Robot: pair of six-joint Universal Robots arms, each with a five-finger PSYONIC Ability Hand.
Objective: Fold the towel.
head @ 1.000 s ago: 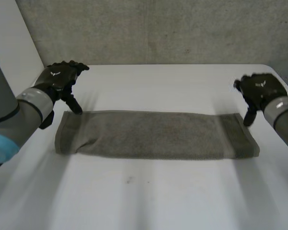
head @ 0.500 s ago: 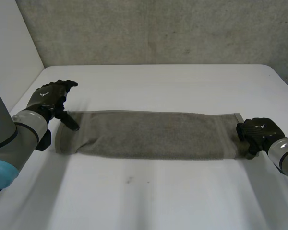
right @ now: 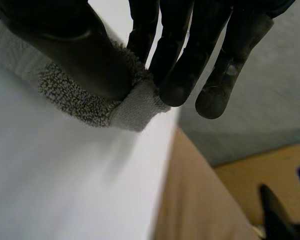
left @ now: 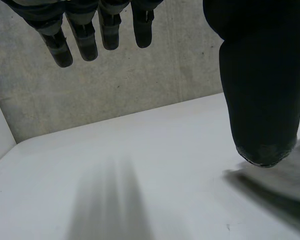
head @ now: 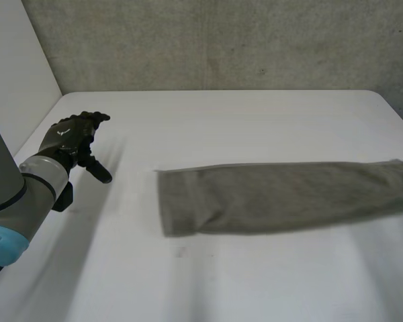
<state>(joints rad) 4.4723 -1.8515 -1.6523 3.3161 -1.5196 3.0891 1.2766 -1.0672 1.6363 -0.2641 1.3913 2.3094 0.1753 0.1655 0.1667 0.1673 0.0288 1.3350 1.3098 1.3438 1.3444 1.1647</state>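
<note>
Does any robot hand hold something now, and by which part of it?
The right robot hand pinches the grey towel by its hemmed end. The left robot hand is open and holds nothing.

White table [head: 255, 127], flat top. A grey towel [head: 282, 196] lies on it as a long narrow strip, running from near the middle to the table's right edge.
</note>
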